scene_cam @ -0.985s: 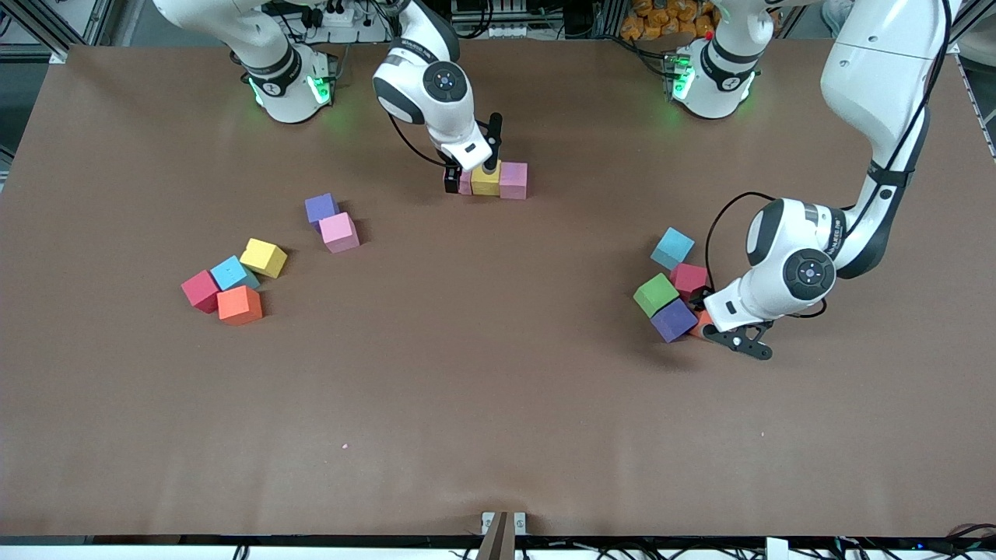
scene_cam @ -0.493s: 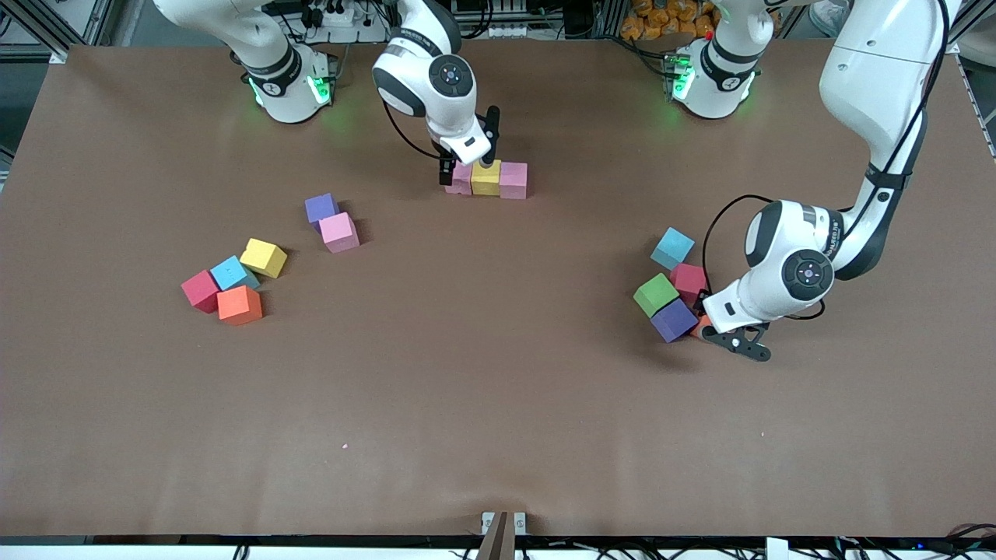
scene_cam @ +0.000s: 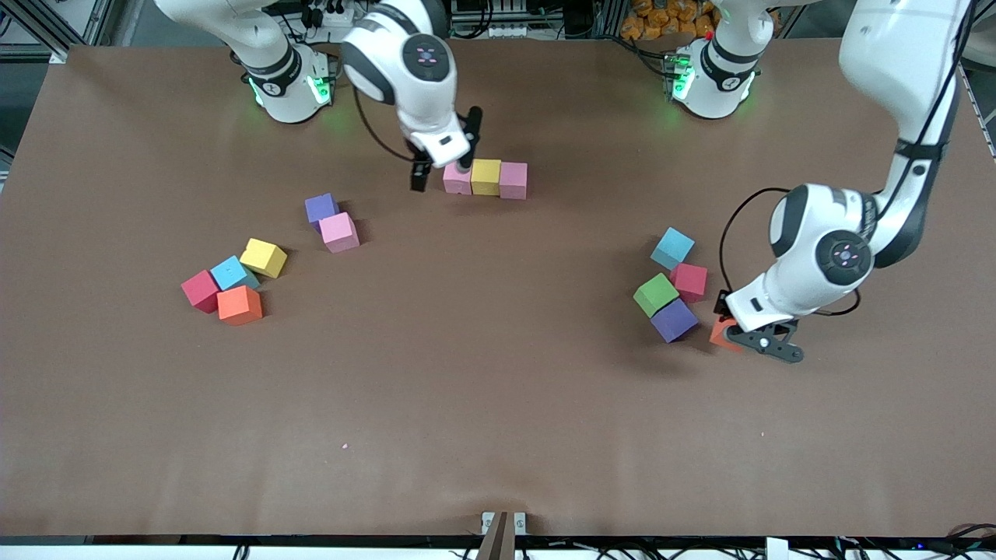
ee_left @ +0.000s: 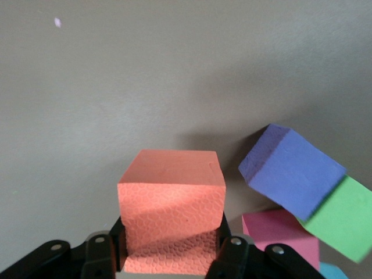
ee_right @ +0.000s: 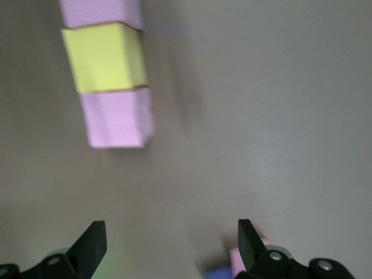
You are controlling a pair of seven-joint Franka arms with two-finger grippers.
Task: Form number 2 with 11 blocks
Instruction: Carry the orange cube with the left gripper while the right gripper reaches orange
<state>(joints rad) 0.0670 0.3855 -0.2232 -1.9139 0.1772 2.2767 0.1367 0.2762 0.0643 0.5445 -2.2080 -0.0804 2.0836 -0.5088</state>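
In the front view, the left gripper (scene_cam: 735, 334) was at the middle right of the frame, and its jaws held an orange block (scene_cam: 722, 333) above the brown surface (scene_cam: 498, 404). Beside it, toward the centre, lay a purple block (scene_cam: 674, 320), a green cube (scene_cam: 656, 295), a red block (scene_cam: 689, 281) and a light blue block (scene_cam: 672, 247) in a loose group. The right gripper (scene_cam: 443, 167) was at the upper centre, jaws wide and holding nothing, just beside the row of three touching blocks: a pink block (scene_cam: 457, 179), a yellow block (scene_cam: 485, 176) and a second pink one (scene_cam: 513, 180). At the middle left another purple cube (scene_cam: 320, 208) touched a pink cube (scene_cam: 339, 232). Lower left lay a yellow cube (scene_cam: 263, 257), a blue cube (scene_cam: 231, 273), a red cube (scene_cam: 201, 291) and an orange cube (scene_cam: 240, 304) close together.

In the left wrist view, the orange block (ee_left: 172, 209) sat between the black jaws at the bottom centre. At the right the purple block (ee_left: 290, 170) was tilted, with the green cube (ee_left: 343, 218) and the red block (ee_left: 279, 235) next to it.

In the right wrist view, the two fingers (ee_right: 90, 244) stood wide apart at the bottom edge. The pink, yellow, pink row (ee_right: 107, 64) was at the upper left.
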